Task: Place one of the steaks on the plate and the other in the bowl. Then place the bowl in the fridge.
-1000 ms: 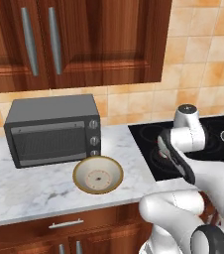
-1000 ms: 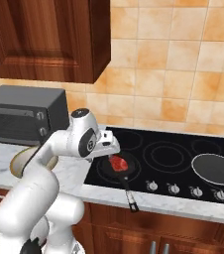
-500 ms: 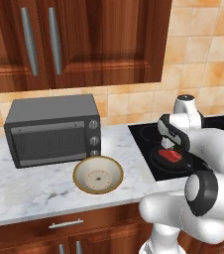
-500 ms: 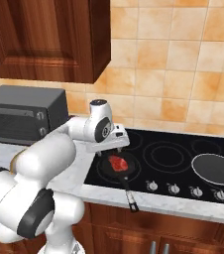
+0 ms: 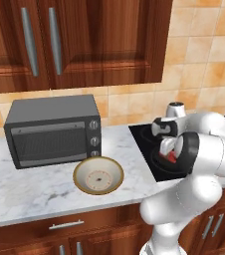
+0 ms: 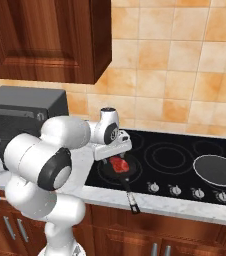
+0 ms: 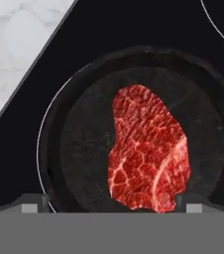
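Raw red steak lies flat in a dark frying pan, roughly centred on the pan floor, marbled white lines visible in the hand view. That pan sits on the front left burner of the black cooktop, close to the cooktop's left edge where it meets the marble surface. In the right base view the steak shows as a small red patch in the pan, pan handle pointing off the cooktop's front edge.

End effector hovers directly over the pan, above the steak and not touching it. Fingers spread fully wide, nothing held between them. In the hand view the two fingertips stand at either side of the pan's near rim, steak's lower end between them. From the left base view the end effector is mostly blocked by the arm's own body, a bit of red steak peeking through.

Bowl, tan rim and cream inside, sits on the surface left of the cooktop, just in front of the grey toaster oven, well apart from the pan. Looks empty.

Second dark frying pan sits on the cooktop's front right burner, empty. Brown wall cabinets hang above the toaster oven.
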{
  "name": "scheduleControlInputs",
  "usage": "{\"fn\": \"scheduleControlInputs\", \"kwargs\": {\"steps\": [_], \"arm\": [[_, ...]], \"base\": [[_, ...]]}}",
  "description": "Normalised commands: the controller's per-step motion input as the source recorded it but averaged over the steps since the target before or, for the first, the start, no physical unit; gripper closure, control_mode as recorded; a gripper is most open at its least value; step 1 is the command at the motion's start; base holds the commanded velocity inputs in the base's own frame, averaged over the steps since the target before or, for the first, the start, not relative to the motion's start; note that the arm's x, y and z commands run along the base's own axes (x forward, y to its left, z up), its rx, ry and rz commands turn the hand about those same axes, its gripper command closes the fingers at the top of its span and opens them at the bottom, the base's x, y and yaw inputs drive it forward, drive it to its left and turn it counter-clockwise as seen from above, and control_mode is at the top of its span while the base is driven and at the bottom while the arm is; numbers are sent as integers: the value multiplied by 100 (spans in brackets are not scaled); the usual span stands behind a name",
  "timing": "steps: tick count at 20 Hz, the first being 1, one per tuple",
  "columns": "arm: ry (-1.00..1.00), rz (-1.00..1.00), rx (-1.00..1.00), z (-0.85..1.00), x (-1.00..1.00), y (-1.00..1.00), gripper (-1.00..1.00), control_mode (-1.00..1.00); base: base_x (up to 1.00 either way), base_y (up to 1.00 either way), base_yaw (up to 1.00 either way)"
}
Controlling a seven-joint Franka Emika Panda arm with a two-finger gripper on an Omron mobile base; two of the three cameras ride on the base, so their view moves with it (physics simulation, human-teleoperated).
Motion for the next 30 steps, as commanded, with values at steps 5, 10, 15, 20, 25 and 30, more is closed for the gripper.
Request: {"fn": "scheduleControlInputs", "kwargs": {"steps": [5,10,15,20,25,30], "arm": [[5,14,1,-20,28,2,-100,-100],[1,11,7,-38,3,2,-100,-100],[0,9,6,-28,11,1,-100,-100],[0,9,3,-27,9,0,-100,-100],[-6,4,0,-17,1,0,-100,-100],[-17,0,0,-20,29,0,-100,-100]], "base": [[0,0,0],[0,0,0],[0,0,0],[0,0,0],[0,0,0],[0,0,0]]}}
